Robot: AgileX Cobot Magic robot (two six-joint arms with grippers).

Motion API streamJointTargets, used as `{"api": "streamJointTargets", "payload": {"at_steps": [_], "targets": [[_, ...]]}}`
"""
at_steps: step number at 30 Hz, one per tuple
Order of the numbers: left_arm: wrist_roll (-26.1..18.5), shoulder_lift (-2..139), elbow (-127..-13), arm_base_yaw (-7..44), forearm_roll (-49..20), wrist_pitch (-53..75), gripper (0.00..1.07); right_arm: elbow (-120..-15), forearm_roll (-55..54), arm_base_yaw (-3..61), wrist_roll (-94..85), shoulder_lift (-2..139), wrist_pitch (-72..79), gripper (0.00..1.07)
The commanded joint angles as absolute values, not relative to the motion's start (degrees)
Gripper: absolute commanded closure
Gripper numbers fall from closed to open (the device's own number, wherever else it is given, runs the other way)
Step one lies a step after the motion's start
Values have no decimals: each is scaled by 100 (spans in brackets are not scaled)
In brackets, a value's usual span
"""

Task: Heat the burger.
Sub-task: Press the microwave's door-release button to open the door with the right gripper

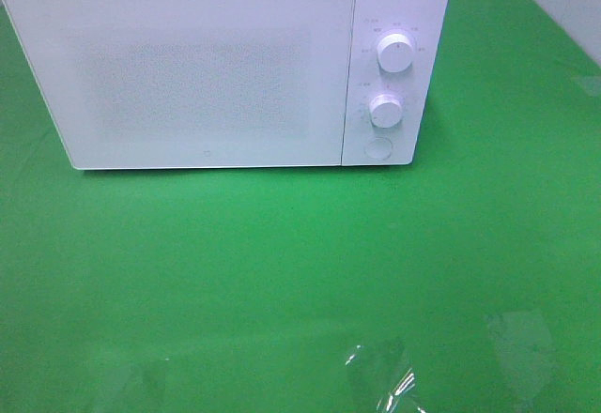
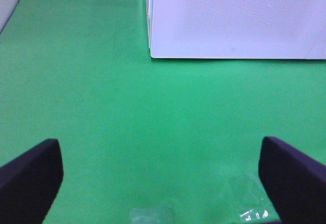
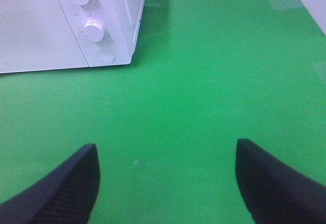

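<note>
A white microwave (image 1: 202,70) stands at the back of the green table with its door shut. It has two round knobs (image 1: 395,53) and a round button (image 1: 377,147) on its right panel. It also shows in the left wrist view (image 2: 237,18) and the right wrist view (image 3: 66,23). The burger is not in view in any frame. My left gripper (image 2: 160,183) is open and empty over the green cloth. My right gripper (image 3: 165,183) is open and empty too. Neither arm shows in the high view.
The green cloth (image 1: 282,272) covers the table. Clear tape patches (image 1: 380,375) shine near the front edge, with another (image 1: 521,338) to the right. A pale wall edge (image 1: 573,0) lies at the back right.
</note>
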State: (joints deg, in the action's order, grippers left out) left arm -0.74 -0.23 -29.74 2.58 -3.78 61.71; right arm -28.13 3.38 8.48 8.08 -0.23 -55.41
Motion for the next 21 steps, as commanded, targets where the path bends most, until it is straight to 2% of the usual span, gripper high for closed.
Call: {"api": "streamJointTargets", "payload": {"at_steps": [1,17,21], "targets": [[-69,-115,-2956,229,-424,6125,10,-2807,321,814,722,-172,-5500,31],[-69,-115,-2956,229,-424,6125,10,-2922,327,814,722,-138,-5306,31],[-69,-115,-2956,229,-424,6125,10,-2968,327,814,705,470,-4589,31]]}}
